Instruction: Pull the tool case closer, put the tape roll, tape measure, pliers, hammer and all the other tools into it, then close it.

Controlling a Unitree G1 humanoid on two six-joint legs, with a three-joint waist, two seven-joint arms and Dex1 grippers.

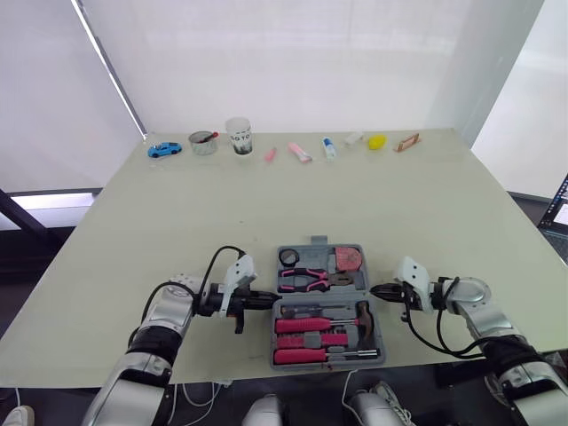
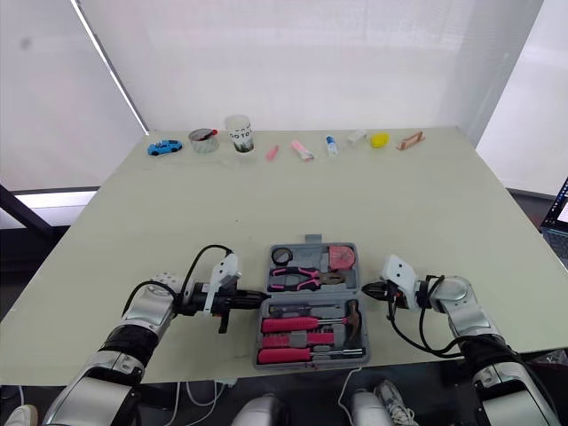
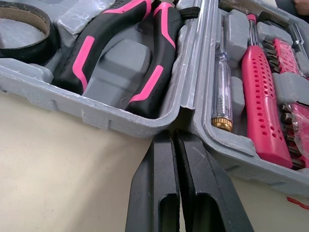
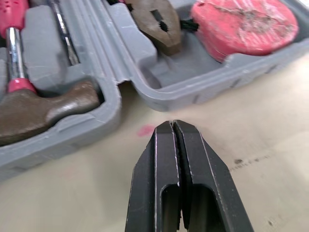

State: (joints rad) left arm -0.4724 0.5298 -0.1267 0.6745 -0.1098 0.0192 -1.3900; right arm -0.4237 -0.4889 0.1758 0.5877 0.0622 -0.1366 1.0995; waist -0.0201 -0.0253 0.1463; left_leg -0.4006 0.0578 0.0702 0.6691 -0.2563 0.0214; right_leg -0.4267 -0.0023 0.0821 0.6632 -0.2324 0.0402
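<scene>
Tools: left tool [image 3: 174, 137] and right tool [image 4: 171, 126] are both pinched tight, with nothing held.
Left contact: its tip is at the hinge seam on the left wall of the tool case [image 4: 193, 99]; whether it touches, I cannot tell.
Right contact: its tip is just beside the case's right wall at the same seam, with bare desk [image 1: 399, 204] between.
Case: lies open and flat near the desk's near edge.
Contents: pliers [image 1: 306, 280], tape roll [image 1: 289, 257] and tape measure [image 1: 347, 259] sit in the far half; hammer [image 4: 43, 111] and a pink screwdriver [image 3: 263, 106] in the near half.
Stage: packing looks finished and closing remains.
Risk: thin pinched tips could slip off the rim, or push the case along instead of folding it.
Risk: tipping the far half may spill the unclipped pliers and tapes, which would jam the lid.
Wrist views: fingers pressed together and the gaps at the walls.
Head views: the whole layout, plus a toy car [image 1: 164, 150] and cup [image 1: 238, 136] well apart.
</scene>
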